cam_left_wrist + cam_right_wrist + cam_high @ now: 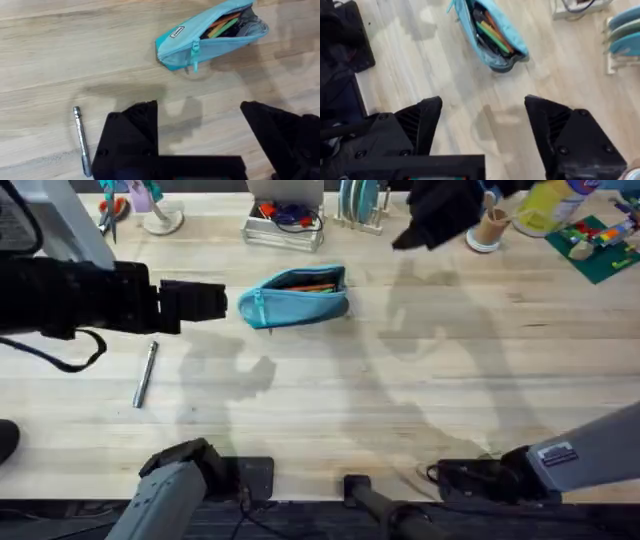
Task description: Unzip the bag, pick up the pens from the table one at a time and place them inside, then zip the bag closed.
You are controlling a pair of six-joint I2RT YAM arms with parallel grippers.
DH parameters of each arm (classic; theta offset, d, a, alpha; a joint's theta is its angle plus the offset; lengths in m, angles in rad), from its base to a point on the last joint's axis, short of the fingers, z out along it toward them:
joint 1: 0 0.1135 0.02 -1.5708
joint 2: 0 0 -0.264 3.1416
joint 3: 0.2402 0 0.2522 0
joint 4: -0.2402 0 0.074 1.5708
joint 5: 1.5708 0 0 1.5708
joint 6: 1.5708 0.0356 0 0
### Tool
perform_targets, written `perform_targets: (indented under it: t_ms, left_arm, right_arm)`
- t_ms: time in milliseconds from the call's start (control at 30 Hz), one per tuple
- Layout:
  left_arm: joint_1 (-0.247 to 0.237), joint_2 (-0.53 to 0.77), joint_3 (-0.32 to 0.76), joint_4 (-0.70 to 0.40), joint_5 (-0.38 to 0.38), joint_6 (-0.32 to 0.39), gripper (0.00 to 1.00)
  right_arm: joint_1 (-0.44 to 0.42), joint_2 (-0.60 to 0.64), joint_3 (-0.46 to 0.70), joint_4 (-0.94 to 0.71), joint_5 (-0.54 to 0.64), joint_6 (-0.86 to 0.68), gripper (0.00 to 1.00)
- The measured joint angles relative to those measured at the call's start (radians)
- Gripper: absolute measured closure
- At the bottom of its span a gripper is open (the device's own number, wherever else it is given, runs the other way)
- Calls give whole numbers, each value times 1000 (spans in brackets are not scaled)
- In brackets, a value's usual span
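The teal bag (298, 297) lies on the table (400, 400) at centre back, its zipper open, with orange, green and dark pens showing inside (225, 22) (492, 35). One silvery pen (146, 373) lies loose on the wood to the front left of the bag (81, 140). My left gripper (205, 302) hovers just left of the bag's zipper end; in the left wrist view its fingers (132, 135) stand wide apart, open and empty. My right gripper (435, 220) hangs high, behind and to the right of the bag. It is also open and empty (485, 125).
Along the back edge stand a wire basket (285, 225), a rack of plates (360, 205), a cup (490, 225), a yellow bottle (550, 205) and a green brick plate (600, 245). Orange-handled scissors (112, 210) lie at the back left.
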Motion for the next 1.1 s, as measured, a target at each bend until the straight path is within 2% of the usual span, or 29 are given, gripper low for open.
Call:
perform_targets:
  t_ms: [267,367,533,700,800,1000,1100]
  left_arm:
    - [0,0,0,0,0,0,6]
    - [0,0,0,-2,0,0,6]
    - [0,0,0,-9,-8,-14,6]
    - [0,0,0,-16,-129,-143,6]
    - [0,0,0,-30,-218,-193,6]
    - [0,2,0,-33,-397,-232,5]
    - [0,15,0,-34,-454,-235,5]
  right_arm:
    - [0,-139,-249,80,20,30,4]
    - [0,-159,-294,89,20,42,4]
    - [0,-160,-305,96,20,53,4]
    - [0,-160,-305,96,20,56,4]
    - [0,-160,-305,97,20,56,4]
    - [0,-160,-305,105,20,56,4]
    - [0,-158,-305,109,21,56,4]
